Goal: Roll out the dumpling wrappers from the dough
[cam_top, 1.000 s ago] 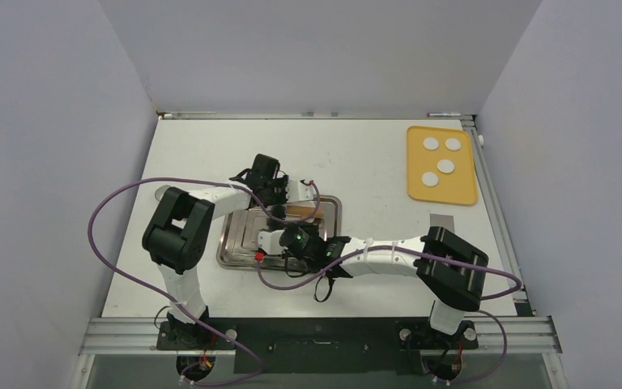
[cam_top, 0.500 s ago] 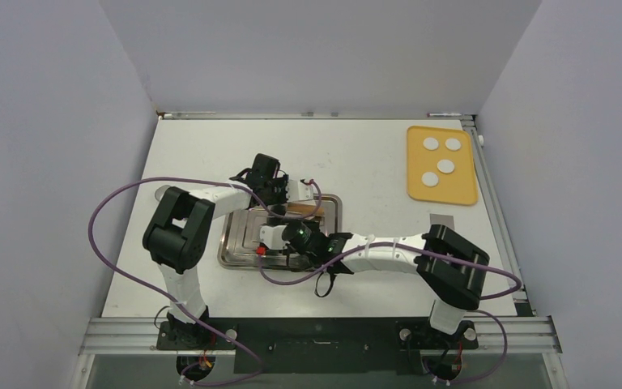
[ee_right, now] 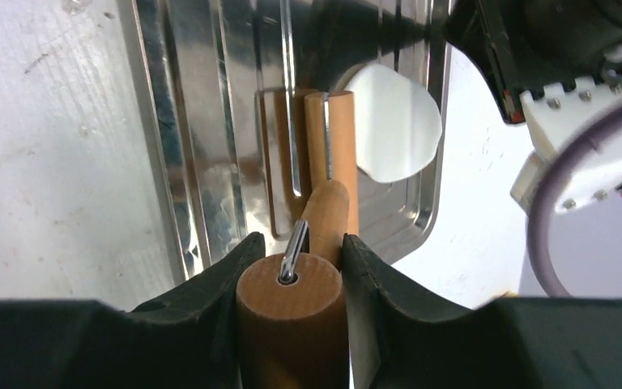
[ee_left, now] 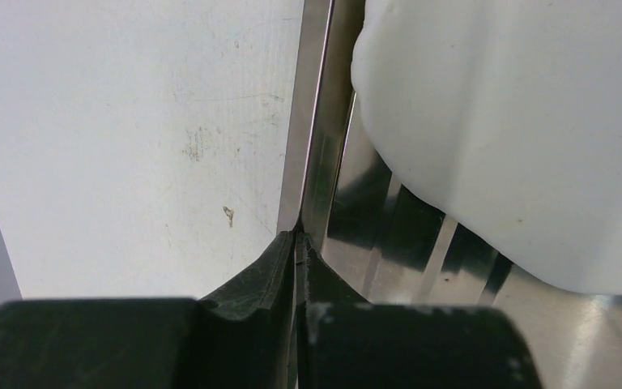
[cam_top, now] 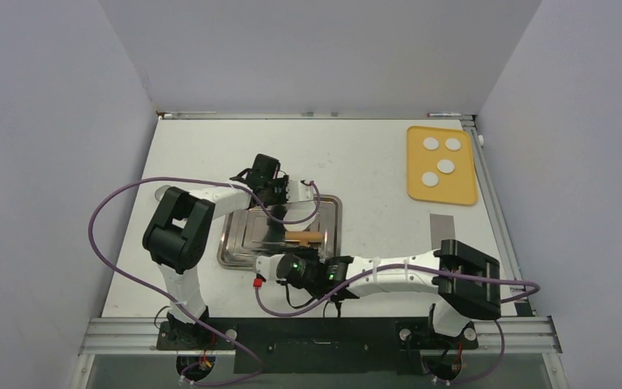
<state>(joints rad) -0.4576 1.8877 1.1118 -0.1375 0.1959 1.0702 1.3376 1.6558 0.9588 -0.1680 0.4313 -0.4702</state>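
A steel tray lies mid-table. My left gripper is shut on the tray's far rim, next to a white dough sheet lying in the tray. In the right wrist view the same dough shows beyond the wooden roller. My right gripper is shut on the rolling pin's wooden handle at the tray's near edge. From above, the roller rests in the tray, ahead of the right gripper. Several small round dumpling wrappers lie on a yellow board at the far right.
A small grey plate lies on the table right of the tray, near the right arm's elbow. Purple cables loop over both arms. White walls close in the table on three sides.
My right arm has drawn back toward the near edge with the rolling pin, uncovering the roller in the tray. The left gripper has stayed put on the rim.
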